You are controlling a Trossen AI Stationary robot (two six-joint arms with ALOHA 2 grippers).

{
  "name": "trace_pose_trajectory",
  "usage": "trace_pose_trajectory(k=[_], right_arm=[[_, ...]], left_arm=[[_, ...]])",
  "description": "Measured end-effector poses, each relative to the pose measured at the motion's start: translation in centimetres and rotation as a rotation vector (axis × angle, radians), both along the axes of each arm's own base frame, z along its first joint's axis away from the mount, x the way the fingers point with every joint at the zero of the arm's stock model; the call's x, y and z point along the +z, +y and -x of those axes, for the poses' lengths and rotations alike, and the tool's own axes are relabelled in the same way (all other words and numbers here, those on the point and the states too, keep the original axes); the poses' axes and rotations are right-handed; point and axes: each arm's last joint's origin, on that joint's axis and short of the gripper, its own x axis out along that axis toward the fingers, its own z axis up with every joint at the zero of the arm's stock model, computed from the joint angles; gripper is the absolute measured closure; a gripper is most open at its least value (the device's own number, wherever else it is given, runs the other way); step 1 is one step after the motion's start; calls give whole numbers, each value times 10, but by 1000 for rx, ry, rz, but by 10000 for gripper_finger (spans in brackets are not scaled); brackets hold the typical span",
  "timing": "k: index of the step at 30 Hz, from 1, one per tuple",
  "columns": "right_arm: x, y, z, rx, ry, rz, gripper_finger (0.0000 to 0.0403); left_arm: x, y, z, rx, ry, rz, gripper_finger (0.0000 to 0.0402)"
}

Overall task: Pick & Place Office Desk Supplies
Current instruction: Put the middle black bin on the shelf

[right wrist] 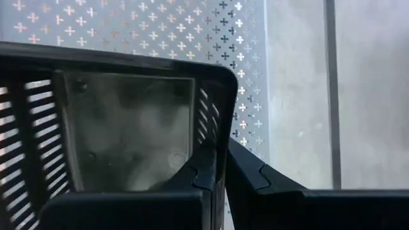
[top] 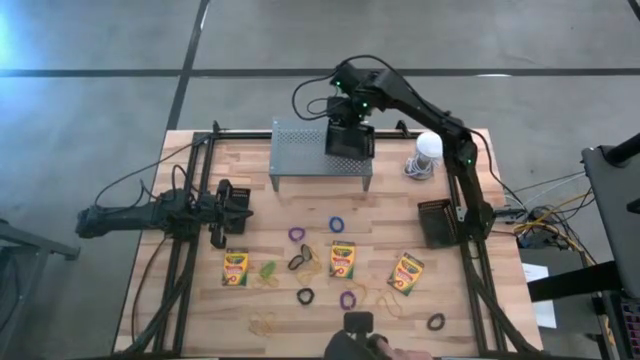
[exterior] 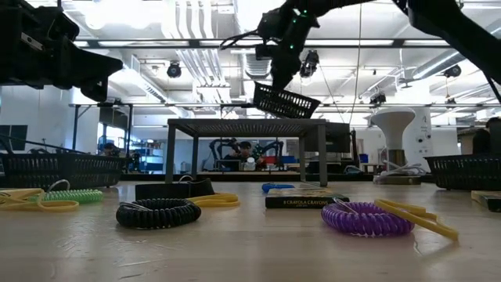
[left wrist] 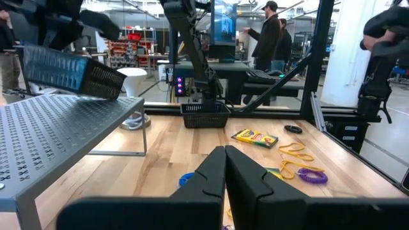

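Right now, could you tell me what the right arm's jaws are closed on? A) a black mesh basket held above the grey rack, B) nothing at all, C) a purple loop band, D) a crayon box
A: the right gripper pinches the rim of the black basket, which hangs tilted above the grey rack in the low view.

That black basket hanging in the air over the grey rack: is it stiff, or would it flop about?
The black basket probably stays stiff: the right hand pinches only its rim, yet it keeps its box shape. It hangs tilted, so it may swing. Its slotted walls suggest it is light.
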Motion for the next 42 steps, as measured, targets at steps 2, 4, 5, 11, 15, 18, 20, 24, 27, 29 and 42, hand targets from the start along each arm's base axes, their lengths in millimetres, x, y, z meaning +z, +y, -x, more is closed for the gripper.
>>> trace_pose_trajectory(k=[2,4,5,11,15,18,20,24,27,29,42], right_arm=[[-4,-1,-3,21,4,8,386],[-8,-3,-8,32,6,26,375],[-9,-4,-10,28,3,44,368],[-16,-9,-18,47,16,122,321],[-24,-13,-23,57,48,168,303],[-21,-12,-23,43,50,201,292],[-11,-7,-21,47,28,215,285],[24,19,-11,34,-52,224,272],[44,40,-1,46,-118,131,265],[50,52,4,63,-156,17,258],[-19,60,10,-3,38,-133,245]], left_arm=[[0,0,0,0,0,0,386],[0,0,0,0,0,0,386],[0,0,0,0,0,0,386],[0,0,0,0,0,0,386],[0,0,0,0,0,0,386],[0,0,0,0,0,0,386],[0,0,0,0,0,0,386],[0,0,0,0,0,0,386],[0,0,0,0,0,0,386],[0,0,0,0,0,0,386],[0,0,0,0,0,0,386]])
